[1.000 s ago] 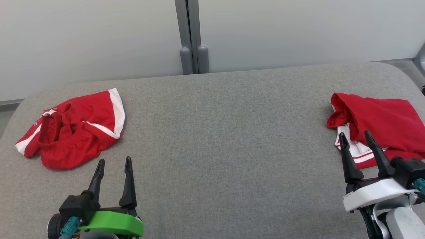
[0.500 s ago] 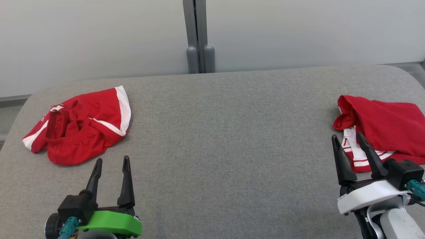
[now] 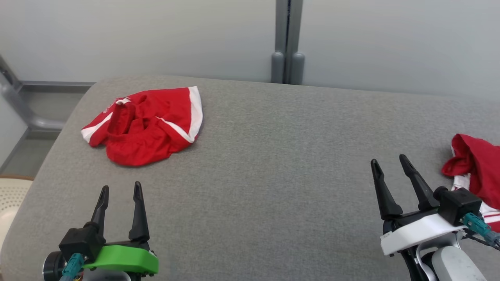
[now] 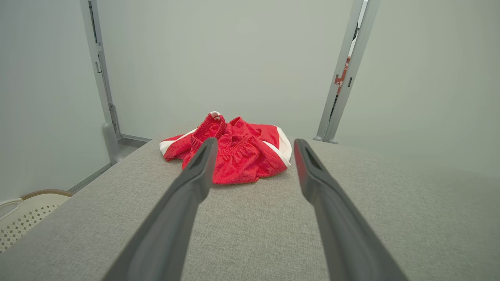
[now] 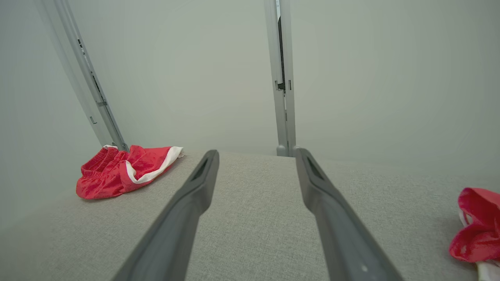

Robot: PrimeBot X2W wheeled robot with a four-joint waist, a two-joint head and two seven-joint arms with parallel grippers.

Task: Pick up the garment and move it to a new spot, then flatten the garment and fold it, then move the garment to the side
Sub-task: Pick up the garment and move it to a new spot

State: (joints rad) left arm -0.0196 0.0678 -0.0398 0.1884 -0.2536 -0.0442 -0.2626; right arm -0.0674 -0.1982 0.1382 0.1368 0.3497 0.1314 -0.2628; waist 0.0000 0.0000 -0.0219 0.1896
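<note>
1. The left gripper (image 3: 120, 186), on a green mount, has its jaws apart with nothing between them. Its fingers point up the head view over the gray padded table (image 3: 273, 164).
2. The right gripper (image 3: 388, 159), on a white mount, likewise stands with its jaws spread and empty, over the table's right part.
3. The red shorts (image 3: 144, 125), trimmed in white, lie crumpled on the far left part of the table, ahead of the left gripper and apart from it. In the left wrist view they sit straight beyond the fingertips, with the elastic waistband bunched upward.
4. A second red garment (image 3: 478, 168), with a white striped part underneath, lies at the table's right edge, just beside the right gripper's wrist and cut off by the frame.
5. The two garments lie well apart, at opposite ends of the table.
6. A pale perforated basket (image 3: 9, 195) sits off the table's left side, lower down.
7. A gray post (image 3: 288, 39) stands against the pale wall behind the table.
</note>
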